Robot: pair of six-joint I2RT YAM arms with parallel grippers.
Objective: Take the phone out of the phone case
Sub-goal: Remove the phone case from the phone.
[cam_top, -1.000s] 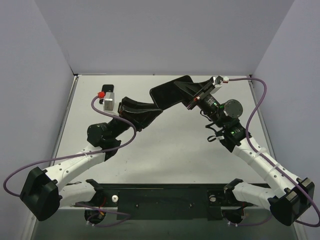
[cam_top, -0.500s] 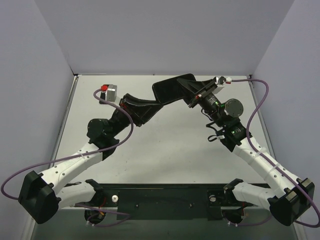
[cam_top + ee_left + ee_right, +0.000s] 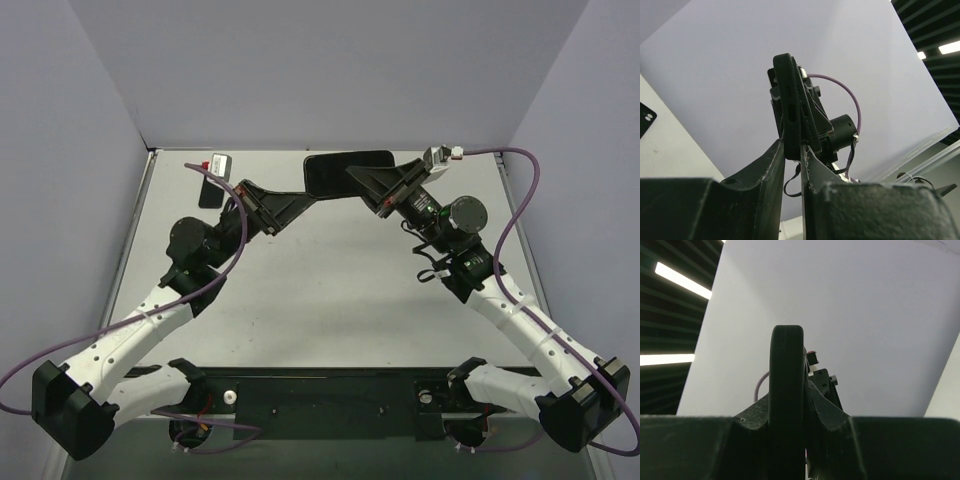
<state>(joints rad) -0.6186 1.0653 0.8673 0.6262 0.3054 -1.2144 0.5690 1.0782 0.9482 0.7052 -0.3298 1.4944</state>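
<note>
Overhead, left fingers [image 3: 295, 200] and right fingers [image 3: 370, 180] clamp the phone case [image 3: 345, 168], edge-on from wrists.

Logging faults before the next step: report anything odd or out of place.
Nothing stands out. The phone case is held aloft by left gripper and right gripper, with no visible damage.

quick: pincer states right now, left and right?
Left pincer: closed on the phone case.
Right pincer: closed on the same phone case, at its other end.

pale grey table [image 3: 330, 290], black phone [image 3: 209, 194] near far-left corner
</note>
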